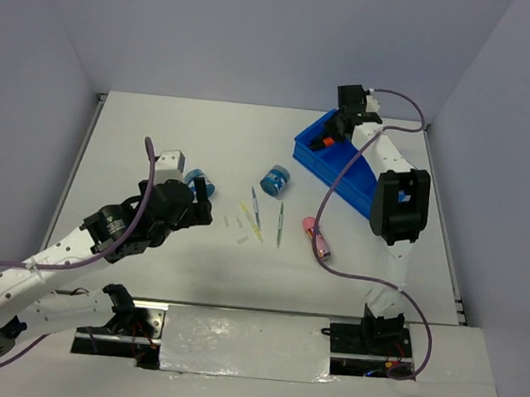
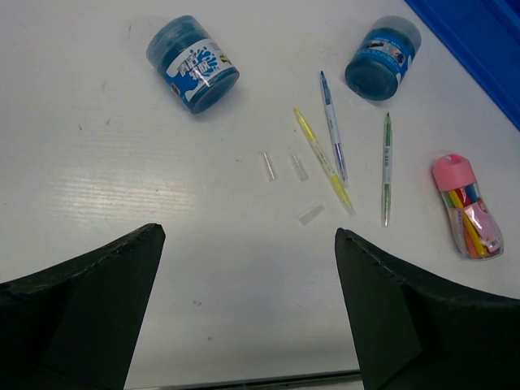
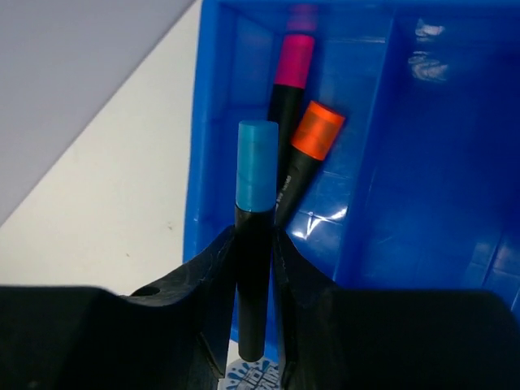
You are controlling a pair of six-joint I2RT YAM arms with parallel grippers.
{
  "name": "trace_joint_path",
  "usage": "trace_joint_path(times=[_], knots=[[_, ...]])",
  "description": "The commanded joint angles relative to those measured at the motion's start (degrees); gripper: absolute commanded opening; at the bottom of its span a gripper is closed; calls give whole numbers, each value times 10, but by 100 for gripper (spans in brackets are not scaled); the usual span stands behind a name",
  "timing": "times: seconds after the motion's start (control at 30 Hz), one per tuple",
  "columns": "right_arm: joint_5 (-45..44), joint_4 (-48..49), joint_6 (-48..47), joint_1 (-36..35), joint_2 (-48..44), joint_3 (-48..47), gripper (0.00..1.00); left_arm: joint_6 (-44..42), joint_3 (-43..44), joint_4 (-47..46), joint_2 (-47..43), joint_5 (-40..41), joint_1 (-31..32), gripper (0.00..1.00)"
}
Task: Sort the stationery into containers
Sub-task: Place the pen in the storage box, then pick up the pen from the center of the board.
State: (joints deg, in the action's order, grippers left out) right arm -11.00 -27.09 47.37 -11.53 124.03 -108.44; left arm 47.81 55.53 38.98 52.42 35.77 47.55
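Two highlighters lie in the tray, the right gripper clamps the blue-capped highlighter above them, and the left gripper gapes empty over unsorted tubs, pens, pink cylinder and white pieces.

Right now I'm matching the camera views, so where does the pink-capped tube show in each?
Top external: the pink-capped tube lies right of centre, just right of the pens.
Left wrist: tube at the right edge.
Right wrist: not in it.
Shared landmark: the blue tray, in all three views.

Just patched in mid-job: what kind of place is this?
Probably a robotics lab cell: bare white table boxed in by plain walls, two arms bolted at its edge, stationery staged beside a blue tray.
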Motion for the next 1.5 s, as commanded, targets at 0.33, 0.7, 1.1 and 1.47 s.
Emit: trace_joint_path(times=[0.33, 0.7, 1.1, 1.47], knots=[[-22, -28, -72, -12, -55, -73, 82, -33, -24, -16, 4, -32, -1, 99], [-50, 32, -196, -216, -338, 297, 67, -2, 22, 60, 44, 17, -3, 99], [-71, 76, -142, -309, -307, 474, 51, -37, 20, 75, 19, -25, -4, 99], [-43, 97, -139, -298, -208, 456, 44, -42, -3, 65, 15, -45, -4, 99]])
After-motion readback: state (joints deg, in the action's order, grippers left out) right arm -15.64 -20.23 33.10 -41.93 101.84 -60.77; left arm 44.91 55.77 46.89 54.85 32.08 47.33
